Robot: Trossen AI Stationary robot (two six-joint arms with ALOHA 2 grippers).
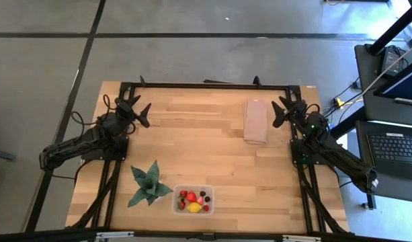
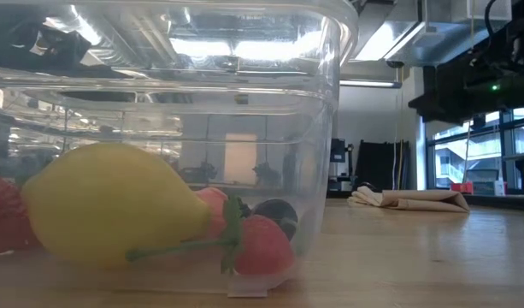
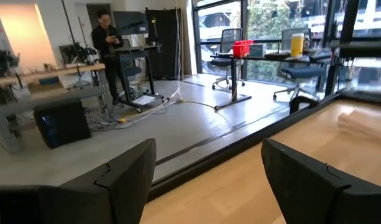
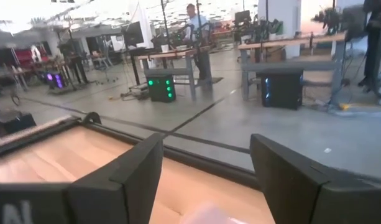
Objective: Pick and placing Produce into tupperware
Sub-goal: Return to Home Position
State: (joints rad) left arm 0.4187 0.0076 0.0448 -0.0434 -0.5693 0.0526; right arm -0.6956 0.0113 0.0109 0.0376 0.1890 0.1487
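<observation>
The clear tupperware (image 1: 193, 199) stands near the table's near edge, about at the middle, and fills the low view (image 2: 321, 103). Inside it lies the produce (image 1: 194, 200): a yellow lemon (image 2: 108, 205), red strawberries (image 2: 262, 244) and a dark berry (image 2: 277, 214), all resting on the box's floor. My left gripper (image 1: 140, 111) is at the table's far left, open, with nothing between its fingers (image 3: 206, 180). My right gripper (image 1: 283, 109) is at the far right, open too, its fingers (image 4: 206, 180) holding nothing.
A green spiky-leaved plant (image 1: 148, 185) stands just left of the tupperware. A folded beige cloth (image 1: 255, 121) lies at the far right near my right gripper, and it shows in the low view (image 2: 411, 200). Bare wood lies across the table's middle. People stand in the room beyond.
</observation>
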